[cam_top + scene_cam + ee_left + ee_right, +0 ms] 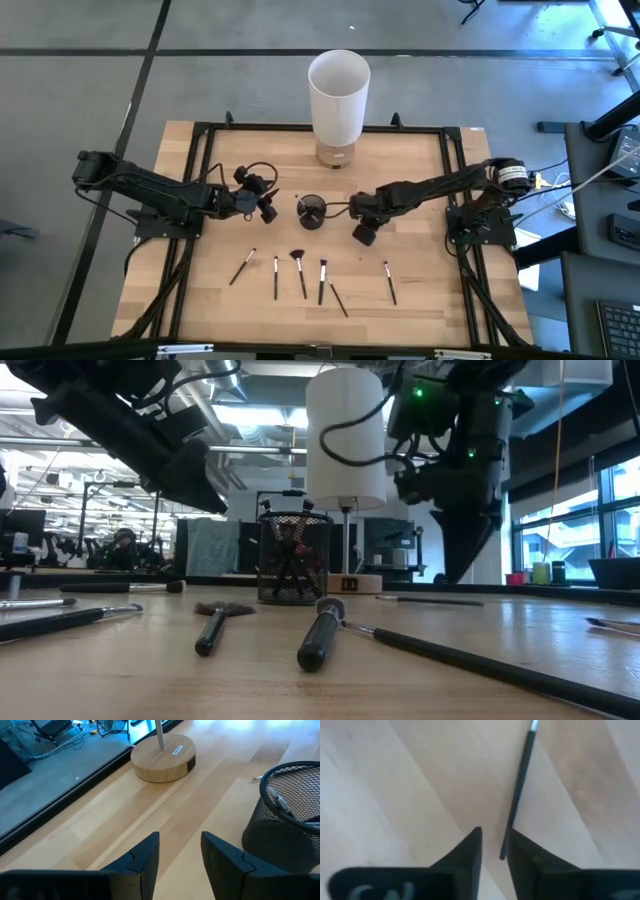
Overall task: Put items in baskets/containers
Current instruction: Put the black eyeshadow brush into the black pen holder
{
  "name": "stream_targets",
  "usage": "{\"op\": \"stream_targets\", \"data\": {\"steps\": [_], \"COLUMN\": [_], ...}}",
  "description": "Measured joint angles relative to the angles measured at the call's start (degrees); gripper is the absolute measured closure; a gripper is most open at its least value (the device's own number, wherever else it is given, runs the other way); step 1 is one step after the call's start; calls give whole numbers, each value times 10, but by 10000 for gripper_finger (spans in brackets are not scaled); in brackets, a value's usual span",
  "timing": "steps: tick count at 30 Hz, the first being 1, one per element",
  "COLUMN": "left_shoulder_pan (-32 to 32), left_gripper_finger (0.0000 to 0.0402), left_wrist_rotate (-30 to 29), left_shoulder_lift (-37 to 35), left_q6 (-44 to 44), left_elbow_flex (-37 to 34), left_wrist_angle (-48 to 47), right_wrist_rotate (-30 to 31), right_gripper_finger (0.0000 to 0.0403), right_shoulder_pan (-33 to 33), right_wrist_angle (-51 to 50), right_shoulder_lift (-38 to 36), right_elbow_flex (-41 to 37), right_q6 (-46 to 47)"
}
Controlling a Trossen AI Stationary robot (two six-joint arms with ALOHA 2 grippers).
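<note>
The dark mesh cup (311, 211) stands at mid-table and holds several brushes (292, 565). Several more thin dark brushes (299, 270) lie flat in a row nearer the table's near edge. My left gripper (270, 207) hovers open just left of the cup (285, 825), holding nothing. My right gripper (362, 237) points down, right of the cup and low over the table, its fingers a narrow gap apart. In the right wrist view a thin dark brush handle (519, 785) lies on the wood, and its end (503, 852) reaches into the gap of my right gripper (494, 837). My right gripper comes from above with its fingers on either side of the end (503, 852) of a brush handle that lies flat on the table. The end sits close beside one finger (520, 857); whether it touches, I cannot tell.
The tall white cylinder (339, 95) on its round wooden base (162, 757) stands behind the cup near the far edge. A black frame (200, 160) runs around the tabletop. Bare wood lies between the cup and the row of brushes.
</note>
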Motion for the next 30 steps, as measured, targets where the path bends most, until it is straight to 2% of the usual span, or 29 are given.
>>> {"op": "stream_targets", "data": {"steps": [4,7,13,17,24,30], "left_shoulder_pan": [2,2,2,2,0,-4], "left_gripper_finger": [261,261,261,261,261,261], "left_wrist_rotate": [0,0,0,0,1,-2], "left_shoulder_lift": [0,0,0,0,0,0], "left_q6": [8,8,9,10,10,6], "left_elbow_flex": [0,0,0,0,0,0], "left_wrist_angle": [1,1,1,1,-1,-3], "right_wrist_rotate": [8,63,122,141,130,50], "right_gripper_finger": [271,258,254,254,260,324], "right_shoulder_pan": [0,-4,-20,-30,-48,-54], "right_wrist_angle": [1,49,150,161,163,156], "right_shoulder_lift": [6,7,14,41,94,117], "right_elbow_flex": [0,-2,-2,-2,0,2], "right_q6": [-2,-15,-40,-56,-85,-90]}}
